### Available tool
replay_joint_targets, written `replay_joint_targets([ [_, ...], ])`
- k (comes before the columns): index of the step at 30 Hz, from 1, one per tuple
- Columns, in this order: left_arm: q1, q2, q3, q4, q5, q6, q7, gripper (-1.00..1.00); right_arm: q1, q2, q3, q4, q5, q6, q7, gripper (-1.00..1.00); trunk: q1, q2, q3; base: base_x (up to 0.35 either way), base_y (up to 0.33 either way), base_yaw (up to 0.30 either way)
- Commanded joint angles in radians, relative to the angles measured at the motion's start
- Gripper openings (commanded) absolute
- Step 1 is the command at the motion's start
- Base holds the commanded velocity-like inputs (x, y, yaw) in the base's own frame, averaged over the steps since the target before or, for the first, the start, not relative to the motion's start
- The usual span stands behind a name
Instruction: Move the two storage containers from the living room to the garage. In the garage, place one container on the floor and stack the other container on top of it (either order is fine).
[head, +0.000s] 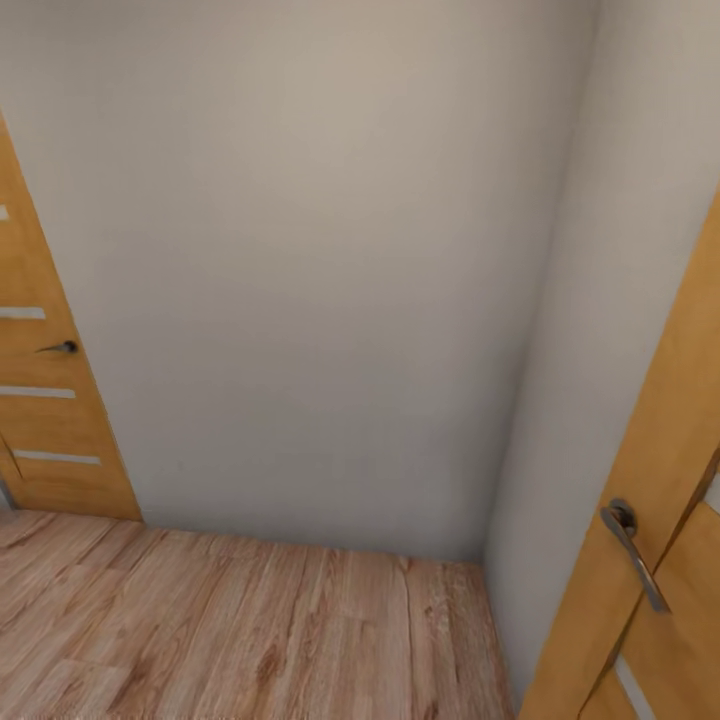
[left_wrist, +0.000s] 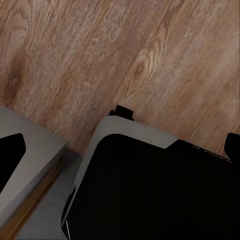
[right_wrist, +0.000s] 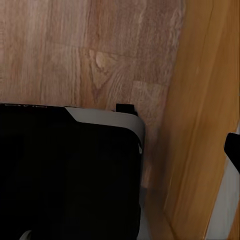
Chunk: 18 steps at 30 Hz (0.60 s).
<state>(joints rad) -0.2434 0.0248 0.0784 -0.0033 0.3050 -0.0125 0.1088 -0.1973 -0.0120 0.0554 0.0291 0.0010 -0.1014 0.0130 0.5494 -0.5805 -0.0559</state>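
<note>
I face a beige wall (head: 320, 280) between two wooden doors (head: 45, 400); no bins here; I'd judge them light, stiff, taken by the rim; whether my grippers are apart, I can't tell

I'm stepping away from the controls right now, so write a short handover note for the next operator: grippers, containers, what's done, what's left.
Grippers: whether either is open or shut cannot be told; the wrist views look down on the robot's dark base and wood-plank floor.
Position: facing a blank beige wall in a corner, with a wooden door to the left and another door close on the right.
Containers: none visible, no sign of one being carried.
Done: nothing confirmable.
Left: locate both containers, take them to the garage, stack them.
</note>
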Motion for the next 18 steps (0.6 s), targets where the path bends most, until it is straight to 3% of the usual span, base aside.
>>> replay_joint_targets([
  [1, -0.001, 0.0, 0.008, 0.0, 0.0, -0.001, 0.002, 1.0, -0.001, 0.0, 0.005, 0.003, 0.0, -0.006, 0.001, 1.0, 0.0, -0.002, -0.002, 0.003, 0.0, 0.243],
  [8, -0.001, 0.0, 0.008, 0.0, 0.0, -0.001, 0.002, 1.0, -0.001, 0.0, 0.005, 0.003, 0.001, -0.006, 0.002, 1.0, 0.0, -0.002, -0.002, 0.001, 0.0, 0.198],
  [13, -0.001, 0.0, 0.008, 0.0, 0.0, -0.001, 0.002, 1.0, -0.001, -0.001, 0.005, 0.003, 0.001, -0.006, 0.002, 1.0, 0.0, -0.002, -0.002, 0.004, 0.0, 0.031],
  [18, -0.001, 0.0, 0.008, 0.0, 0.0, -0.001, 0.002, 1.0, -0.001, -0.001, 0.005, 0.003, 0.001, -0.006, 0.002, 1.0, 0.0, -0.002, -0.002, 0.229, 0.0, 0.002],
])
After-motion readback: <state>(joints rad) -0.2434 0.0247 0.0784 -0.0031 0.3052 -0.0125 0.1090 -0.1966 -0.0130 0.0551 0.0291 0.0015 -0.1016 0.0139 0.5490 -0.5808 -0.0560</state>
